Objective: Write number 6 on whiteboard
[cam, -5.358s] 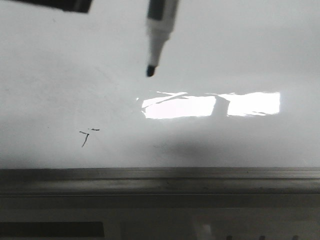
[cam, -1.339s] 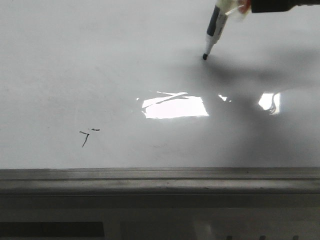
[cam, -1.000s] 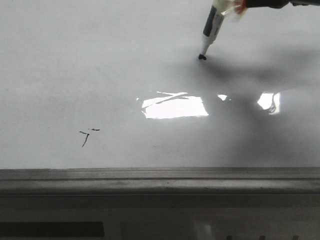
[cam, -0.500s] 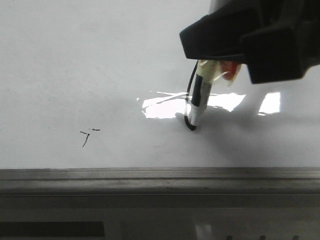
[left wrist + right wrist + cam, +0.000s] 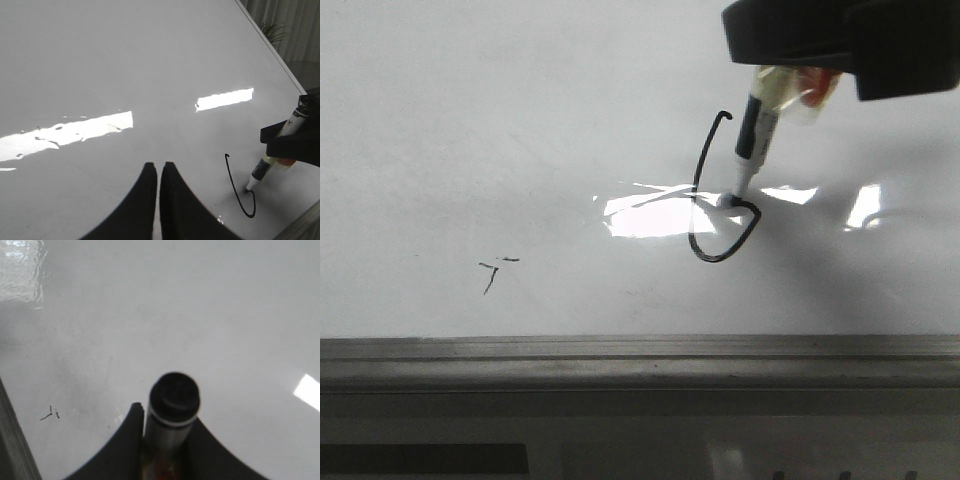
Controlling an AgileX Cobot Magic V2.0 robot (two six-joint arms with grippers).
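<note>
Risk: black right gripper (image 5: 782,88), clamped on white-barrelled black marker (image 5: 752,150), may leave thin black number 6 (image 5: 712,205) on glossy whiteboard (image 5: 470,130) unclosed if the tip lifts; left gripper (image 5: 159,172) pressed together, idle.

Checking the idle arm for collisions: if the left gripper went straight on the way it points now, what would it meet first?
Most likely the bare whiteboard itself. The left gripper, jaws shut, points over blank surface; the number 6 and marker lie off to one side. Depth is unclear.

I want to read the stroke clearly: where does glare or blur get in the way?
Front view: bright glare crosses the number 6 at the marker tip. Left wrist view: glare sits clear of the stroke. Right wrist view: marker end blurred, stroke hidden.
</note>
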